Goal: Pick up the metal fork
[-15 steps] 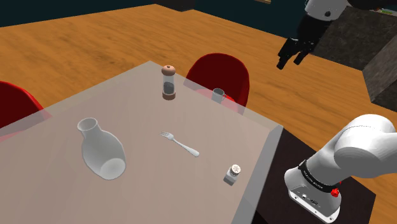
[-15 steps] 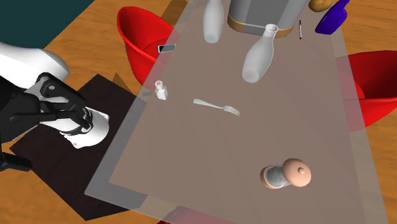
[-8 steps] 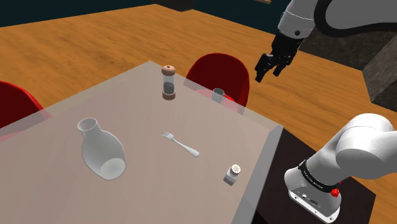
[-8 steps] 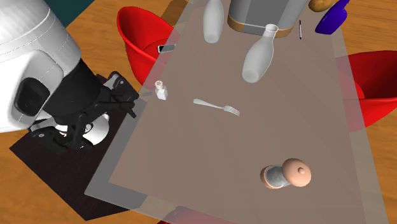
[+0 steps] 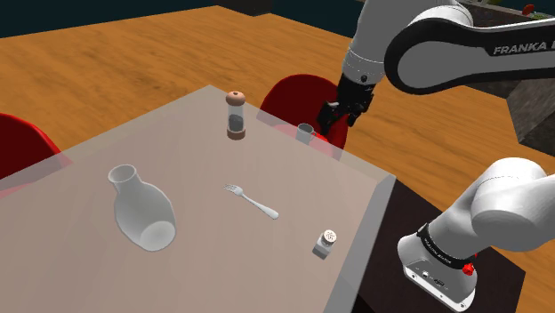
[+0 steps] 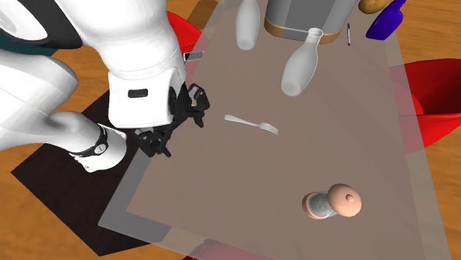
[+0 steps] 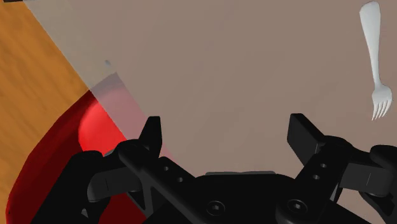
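A silvery metal fork [image 5: 251, 202] lies flat near the middle of the pale grey table [image 5: 178, 160], tines toward the shoulder view's left. My black gripper [image 5: 334, 120] hangs open and empty in the air over the table's far edge, by the red chair [image 5: 302, 100], well apart from the fork. In the second exterior view the gripper [image 6: 173, 122] is left of the fork [image 6: 251, 123]. The wrist view has both fingers spread wide around the gripper [image 7: 229, 127], with the fork [image 7: 375, 63] off to one side beyond a fingertip.
A pepper mill [image 5: 236, 116], a small cup [image 5: 305, 133], an upright white vase [image 5: 142, 210] and a salt shaker [image 5: 325, 243] share the table. A bottle [image 6: 246, 26] and a grey container [image 6: 303, 18] stand at the second exterior view's top. Another red chair [image 5: 18, 147] is at the shoulder view's left.
The arm has swung from the shoulder view's upper right down and left; the gripper now hangs over the table's edge near the red chair. The fork has not moved.
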